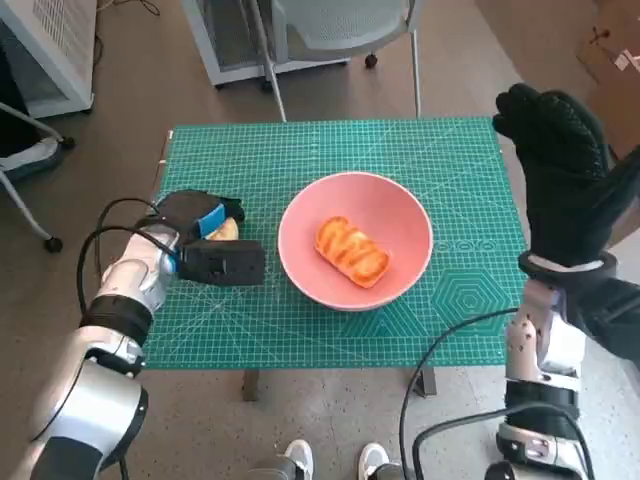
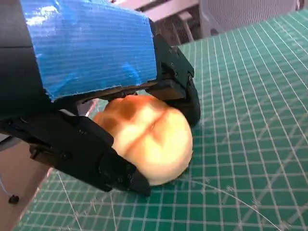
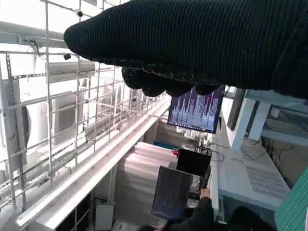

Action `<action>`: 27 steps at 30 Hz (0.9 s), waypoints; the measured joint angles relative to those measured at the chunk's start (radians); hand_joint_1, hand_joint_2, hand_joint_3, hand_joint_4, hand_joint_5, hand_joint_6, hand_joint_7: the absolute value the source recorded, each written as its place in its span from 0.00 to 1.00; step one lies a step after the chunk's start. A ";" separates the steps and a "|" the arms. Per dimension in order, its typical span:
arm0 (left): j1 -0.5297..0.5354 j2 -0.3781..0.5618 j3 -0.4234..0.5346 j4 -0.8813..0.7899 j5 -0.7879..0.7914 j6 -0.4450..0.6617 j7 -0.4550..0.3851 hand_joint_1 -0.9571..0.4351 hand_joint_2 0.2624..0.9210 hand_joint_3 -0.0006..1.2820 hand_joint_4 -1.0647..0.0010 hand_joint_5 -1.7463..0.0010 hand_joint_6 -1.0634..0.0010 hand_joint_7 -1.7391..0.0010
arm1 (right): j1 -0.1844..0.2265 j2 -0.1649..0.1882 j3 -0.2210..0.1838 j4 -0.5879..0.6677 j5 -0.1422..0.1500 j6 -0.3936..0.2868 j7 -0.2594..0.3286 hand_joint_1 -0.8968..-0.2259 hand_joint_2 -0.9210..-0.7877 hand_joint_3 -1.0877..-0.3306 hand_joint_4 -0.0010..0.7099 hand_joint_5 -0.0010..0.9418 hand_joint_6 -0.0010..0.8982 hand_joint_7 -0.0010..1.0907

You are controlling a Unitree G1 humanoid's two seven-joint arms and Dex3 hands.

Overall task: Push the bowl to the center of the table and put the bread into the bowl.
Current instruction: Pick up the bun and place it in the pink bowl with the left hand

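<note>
The pink bowl (image 1: 400,215) stands near the middle of the green mat, with a glazed, striped bread (image 1: 351,251) lying inside it. At the mat's left side my left hand (image 1: 195,225) grips a second, pale round bread roll (image 1: 224,230) that rests on the mat. In the left wrist view the black fingers (image 2: 110,166) close round both sides of this roll (image 2: 149,139). My right hand (image 1: 560,170) is lifted high beside the table's right edge, fingers together and holding nothing. In the right wrist view its glove (image 3: 192,43) shows against the room.
The green mat (image 1: 300,330) covers the whole small table. A chair (image 1: 330,30) and a white cabinet (image 1: 50,50) stand behind it, and a cardboard box (image 1: 615,60) is at the far right. A person's shoes (image 1: 335,462) show at the front edge. A person (image 3: 202,219) sits by monitors.
</note>
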 measured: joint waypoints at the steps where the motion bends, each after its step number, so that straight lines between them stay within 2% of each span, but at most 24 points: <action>1: 0.000 0.006 0.004 -0.009 -0.002 -0.005 -0.002 0.69 1.00 0.07 0.41 0.30 0.40 0.33 | 0.000 0.001 0.000 0.000 0.000 0.000 0.000 0.47 0.00 0.67 0.56 0.00 0.51 0.01; 8: 0.005 0.064 0.065 -0.204 -0.042 -0.024 -0.036 0.69 1.00 0.08 0.42 0.32 0.41 0.31 | -0.001 0.003 0.003 0.001 0.000 -0.001 0.000 0.47 0.00 0.67 0.56 0.00 0.51 0.01; 15: 0.039 0.113 0.141 -0.473 -0.068 -0.010 -0.066 0.69 1.00 0.05 0.36 0.36 0.40 0.31 | -0.004 0.004 0.005 0.001 0.000 -0.001 0.000 0.48 0.00 0.67 0.57 0.01 0.51 0.01; 20: 0.087 0.117 0.191 -0.667 -0.077 0.004 -0.080 0.69 1.00 0.02 0.31 0.39 0.35 0.34 | -0.006 0.004 0.006 0.001 0.000 -0.002 0.000 0.48 0.00 0.67 0.57 0.01 0.51 0.01; 27: 0.156 0.096 0.240 -0.918 -0.121 -0.006 -0.091 0.69 1.00 0.01 0.31 0.41 0.34 0.34 | -0.007 0.004 0.007 0.003 0.001 -0.004 0.000 0.48 0.00 0.67 0.58 0.01 0.51 0.01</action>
